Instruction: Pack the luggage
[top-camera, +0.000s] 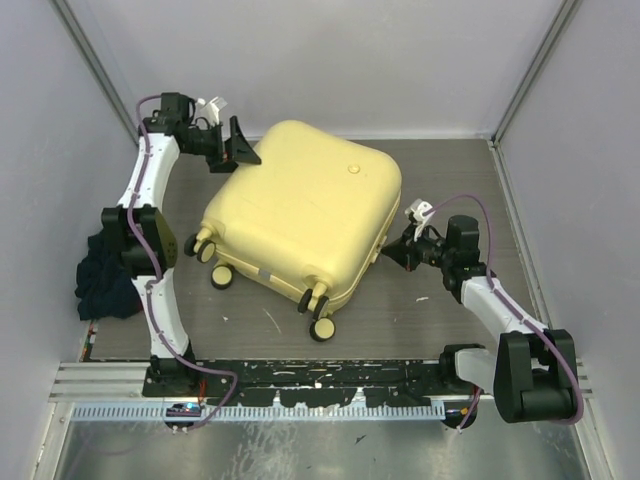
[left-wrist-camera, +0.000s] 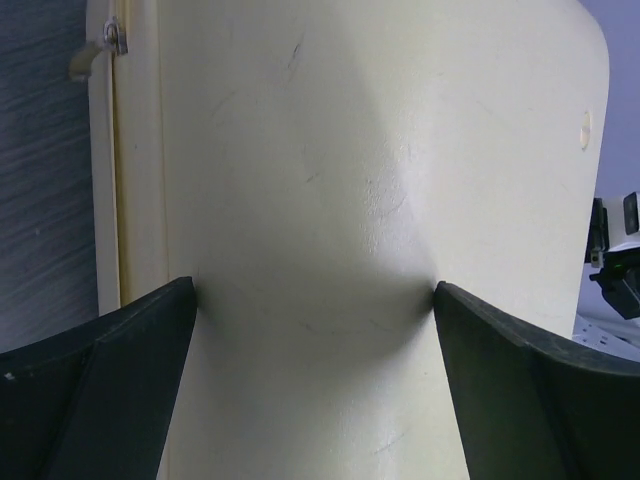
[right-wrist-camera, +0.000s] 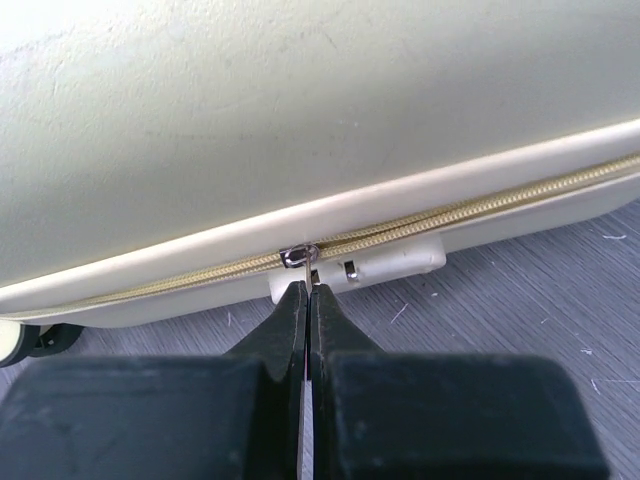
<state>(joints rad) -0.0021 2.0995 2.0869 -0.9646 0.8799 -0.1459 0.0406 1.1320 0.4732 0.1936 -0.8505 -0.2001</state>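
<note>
Luggage (top-camera: 300, 215) shut, lying flat mid-frame on table (top-camera: 450, 190), wheels toward bottom. L gripper (top-camera: 238, 150) spread wide at its upper-left corner, shell btwn the fingers. R gripper (top-camera: 393, 250) at its right edge, pressed together, pinching zip pull (right-wrist-camera: 300, 256).

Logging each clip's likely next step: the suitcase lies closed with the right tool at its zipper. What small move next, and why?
Probably the right tool should draw the zipper pull along the track: it is shut on the pull, the luggage lies closed, and the open left tool sits against its shell, seemingly steadying it.
</note>
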